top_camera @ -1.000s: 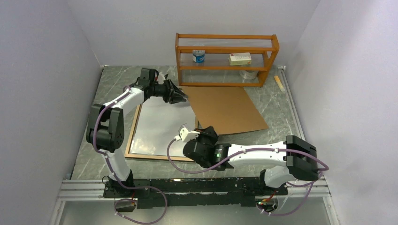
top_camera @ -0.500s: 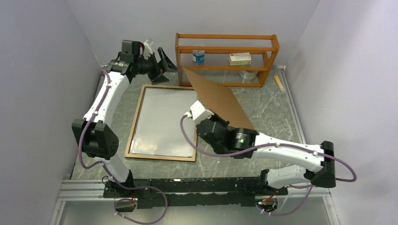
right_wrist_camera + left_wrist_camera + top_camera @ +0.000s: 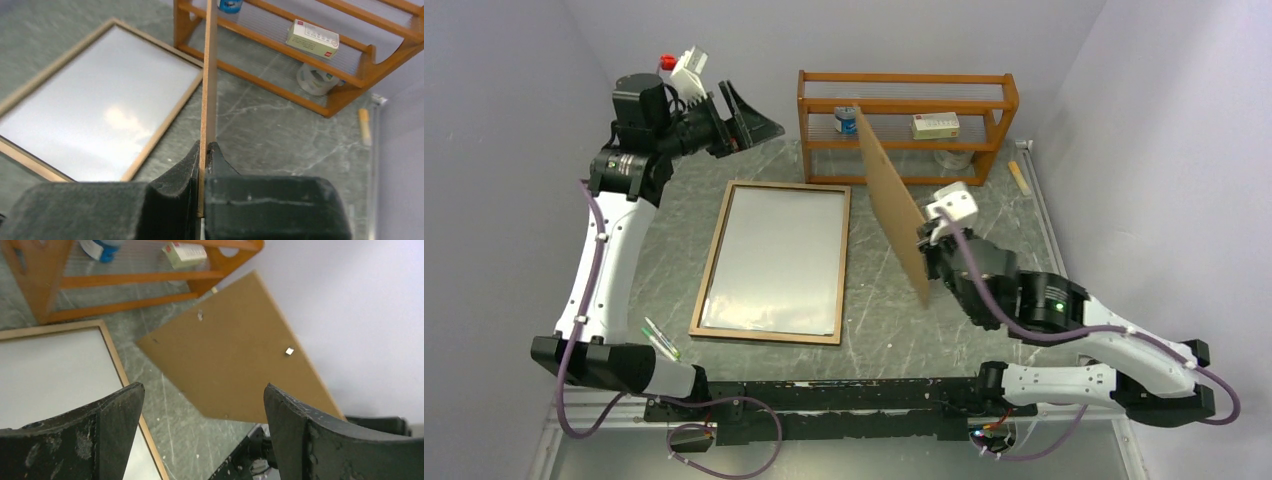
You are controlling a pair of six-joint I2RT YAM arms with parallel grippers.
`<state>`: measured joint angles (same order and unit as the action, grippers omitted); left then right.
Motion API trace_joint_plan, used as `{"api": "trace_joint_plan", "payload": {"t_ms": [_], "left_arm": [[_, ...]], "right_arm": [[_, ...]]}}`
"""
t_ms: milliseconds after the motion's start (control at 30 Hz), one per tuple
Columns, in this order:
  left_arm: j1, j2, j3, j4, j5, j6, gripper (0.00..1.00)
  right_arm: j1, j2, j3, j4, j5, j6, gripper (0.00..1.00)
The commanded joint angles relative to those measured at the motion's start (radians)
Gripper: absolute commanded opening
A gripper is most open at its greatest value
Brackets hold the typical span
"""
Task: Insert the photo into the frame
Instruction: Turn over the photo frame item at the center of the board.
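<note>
The frame [image 3: 714, 262] lies flat, light-brown wood side up, left of the table's centre. The photo [image 3: 774, 260] fills it, white side up. The frame's edge [image 3: 113, 347] and the photo [image 3: 50, 375] also appear in the left wrist view, and the frame [image 3: 165, 129] and photo [image 3: 100, 120] in the right wrist view. My left gripper [image 3: 754, 120] hangs high above the frame's far-left corner, open and empty [image 3: 202, 387]. My right gripper [image 3: 927, 245] is shut on the lower edge of a brown cardboard backing sheet [image 3: 892, 205], holding it on edge right of the frame [image 3: 205, 147].
An orange-brown shelf rack [image 3: 904, 125] stands at the back, with a blue can [image 3: 846, 120], a white box [image 3: 935, 125] and a tape roll [image 3: 952, 158]. A small pale stick [image 3: 1020, 178] lies by the right wall. Side walls close in the table.
My left gripper opened at the frame's far corner and rose back to the left. My right gripper lifted the cardboard from flat to on edge and swung it right, clear of the frame.
</note>
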<state>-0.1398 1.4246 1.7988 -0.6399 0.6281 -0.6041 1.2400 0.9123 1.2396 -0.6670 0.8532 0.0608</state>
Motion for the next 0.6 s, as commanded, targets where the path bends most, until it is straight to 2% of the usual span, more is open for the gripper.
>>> {"api": "trace_joint_plan", "payload": {"t_ms": [0, 100, 200, 333, 567], "left_arm": [[-0.001, -0.014, -0.167, 0.154, 0.151, 0.005, 0.94], [-0.001, -0.013, -0.256, 0.237, 0.187, 0.004, 0.94], [-0.001, 0.008, -0.277, 0.245, 0.199, 0.033, 0.94], [-0.002, 0.03, -0.303, 0.281, 0.285, 0.08, 0.94], [-0.02, 0.016, -0.448, 0.409, 0.564, 0.112, 0.94]], "right_arm": [[0.001, -0.08, 0.107, 0.064, -0.015, 0.152, 0.0], [0.001, -0.119, 0.146, 0.044, -0.026, 0.185, 0.0], [0.001, -0.151, 0.184, 0.034, -0.072, 0.212, 0.0], [0.0, -0.165, 0.249, -0.004, -0.147, 0.275, 0.0], [0.001, -0.137, 0.296, -0.011, -0.216, 0.465, 0.0]]}}
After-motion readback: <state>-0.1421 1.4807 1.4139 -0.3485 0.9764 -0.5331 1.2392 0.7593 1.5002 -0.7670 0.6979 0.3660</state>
